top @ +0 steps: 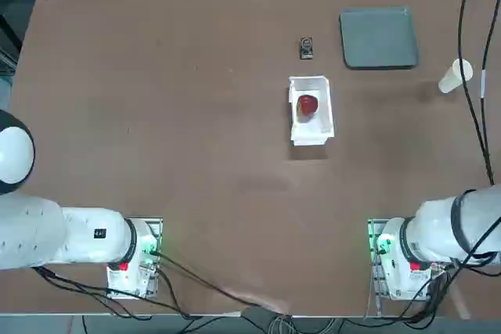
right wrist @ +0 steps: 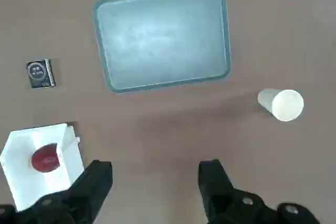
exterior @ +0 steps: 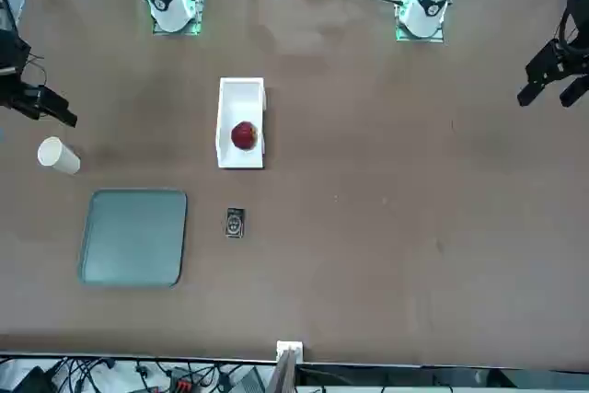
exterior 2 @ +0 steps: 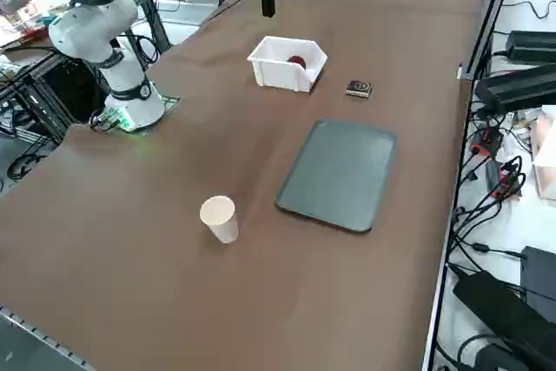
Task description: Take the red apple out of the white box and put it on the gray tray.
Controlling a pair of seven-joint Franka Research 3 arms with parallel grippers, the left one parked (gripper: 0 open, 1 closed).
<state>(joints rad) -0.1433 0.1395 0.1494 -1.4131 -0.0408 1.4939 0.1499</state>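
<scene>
The red apple (top: 307, 105) (exterior: 244, 135) lies inside the white box (top: 311, 137) (exterior: 241, 89) near the table's middle, toward the box's far end. The gray tray (top: 380, 37) (exterior: 133, 236) sits bare at the far right of the table. My right gripper (right wrist: 155, 182) hangs open and holds nothing, high above the table. It is up by the table's right side (exterior: 41, 103), well clear of the box. From the wrist I look down on the apple (right wrist: 45, 159), the box (right wrist: 31, 187) and the tray (right wrist: 163, 38).
A white paper cup (top: 455, 76) (right wrist: 282, 104) stands upright at the right edge, near the tray. A small black object (top: 306, 48) (right wrist: 40, 73) rests between the box and the tray's left side. Cables hang along the table's right edge.
</scene>
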